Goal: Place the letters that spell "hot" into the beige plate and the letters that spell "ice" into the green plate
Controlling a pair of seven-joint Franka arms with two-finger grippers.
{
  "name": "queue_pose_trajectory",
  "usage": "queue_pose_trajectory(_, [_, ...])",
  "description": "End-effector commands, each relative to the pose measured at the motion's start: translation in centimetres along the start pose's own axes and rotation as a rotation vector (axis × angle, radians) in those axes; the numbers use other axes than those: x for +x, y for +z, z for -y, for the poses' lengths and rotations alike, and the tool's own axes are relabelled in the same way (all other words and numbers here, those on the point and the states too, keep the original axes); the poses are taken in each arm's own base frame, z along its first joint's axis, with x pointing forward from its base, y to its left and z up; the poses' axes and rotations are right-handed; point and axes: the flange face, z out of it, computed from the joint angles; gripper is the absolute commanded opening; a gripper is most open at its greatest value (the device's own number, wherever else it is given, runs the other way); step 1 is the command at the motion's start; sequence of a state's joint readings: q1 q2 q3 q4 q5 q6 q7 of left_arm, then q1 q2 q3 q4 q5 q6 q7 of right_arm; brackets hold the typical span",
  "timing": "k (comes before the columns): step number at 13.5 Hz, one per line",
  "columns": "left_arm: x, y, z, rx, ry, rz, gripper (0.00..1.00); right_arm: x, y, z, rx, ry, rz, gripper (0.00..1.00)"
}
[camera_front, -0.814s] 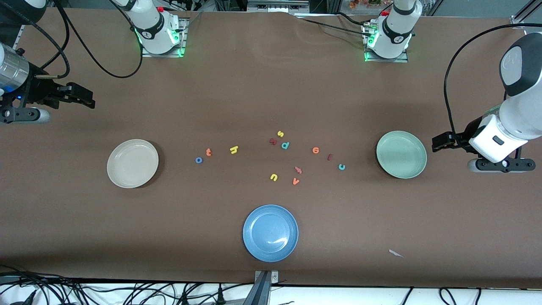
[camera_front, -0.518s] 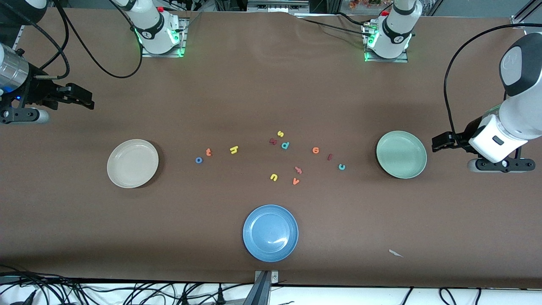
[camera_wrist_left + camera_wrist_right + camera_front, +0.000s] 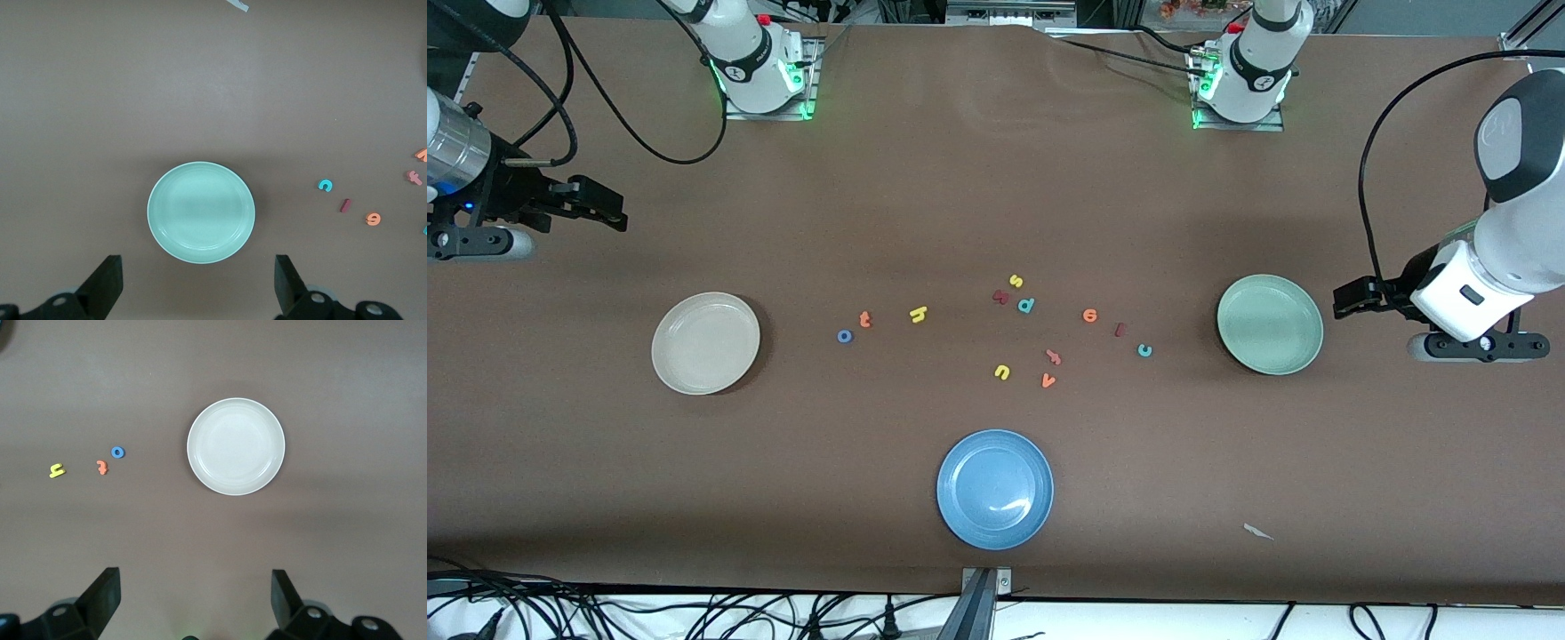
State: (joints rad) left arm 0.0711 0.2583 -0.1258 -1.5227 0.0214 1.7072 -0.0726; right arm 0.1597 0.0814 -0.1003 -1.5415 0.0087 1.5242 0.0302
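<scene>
Heads up, you're at square one: nothing's sorted yet, all three plates look bare, so all six letters are left to move.

Counting from the front camera's edge outward: first the round shallow blue plate (image 3: 995,489), which isn't part of the job. Then the loose spares, an orange v (image 3: 1048,380), a yellow u (image 3: 1001,372) and a salmon-pink f-like piece (image 3: 1054,356).

Next row is the good stuff. The round shallow cream-beige plate (image 3: 705,342) sits toward the right arm's end of the table, and the round shallow pale mint-green plate (image 3: 1270,324) toward the left arm's end. Between them, your "hot" set lies on the beige plate's side of the scatter: blue ring-shaped o (image 3: 844,336), orange t (image 3: 863,318), yellow h (image 3: 918,313). Your "ice" set lies near the green plate: teal c (image 3: 1144,350), dark red bar-like i (image 3: 1120,329), orange e (image 3: 1089,315).

A bit farther out are a teal p (image 3: 1026,305), a dark red k (image 3: 1000,296) and a yellow s (image 3: 1015,281).

Tally: three plates, twelve letters, six of them wanted.

The left gripper (image 3: 199,283) hangs over the table just beside the green plate, jaws wide apart and holding nothing. The right gripper (image 3: 193,597) hangs over the table at its own end, farther out than the beige plate, spread just as wide and also holding nothing.
</scene>
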Motion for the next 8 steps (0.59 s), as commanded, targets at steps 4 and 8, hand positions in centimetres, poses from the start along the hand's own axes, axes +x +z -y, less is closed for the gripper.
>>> queue_pose_trajectory(4, [-0.25, -0.72, 0.64, -0.027, -0.019, -0.011, 1.0, 0.11, -0.33, 0.01, -0.01, 0.002, -0.008, 1.0])
queue_pose_trajectory(8, [-0.29, -0.47, -0.21, -0.026, -0.022, -0.006, 1.0, 0.12, -0.35, 0.01, -0.01, 0.002, -0.01, 1.0])
